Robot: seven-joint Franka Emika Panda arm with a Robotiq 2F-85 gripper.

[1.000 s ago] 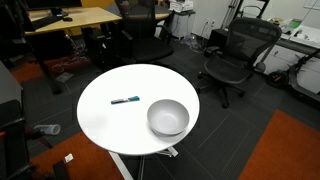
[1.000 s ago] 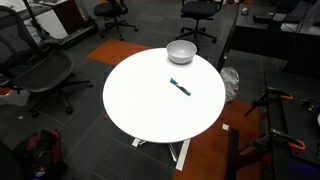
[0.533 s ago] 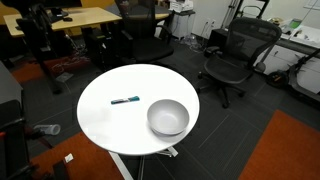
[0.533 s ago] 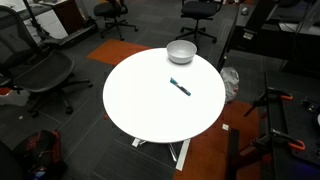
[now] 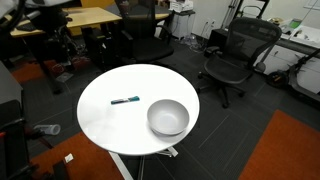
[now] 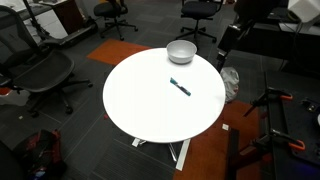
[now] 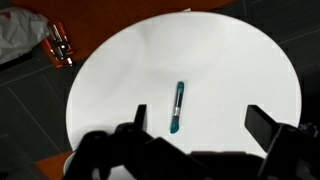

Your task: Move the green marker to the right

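The green marker [image 5: 124,100] lies flat on the round white table [image 5: 110,125], left of the grey bowl [image 5: 168,117]. In an exterior view the marker [image 6: 180,87] lies just in front of the bowl [image 6: 181,51]. In the wrist view the marker [image 7: 178,107] lies lengthwise on the table [image 7: 110,70], well below the camera. My gripper [image 7: 200,118] is open and empty, its two dark fingers wide apart, high above the table. The marker shows between the fingers, nearer the left one. The arm enters at the top edge of both exterior views.
Black office chairs [image 5: 232,55] stand around the table, with wooden desks [image 5: 75,20] behind. More chairs [image 6: 40,70] and an orange carpet patch [image 6: 120,50] show in an exterior view. A white bag and an orange-handled object [image 7: 55,45] lie on the floor beside the table.
The arm has swung further into view at the top edge of both exterior views. The marker and the bowl have not moved.
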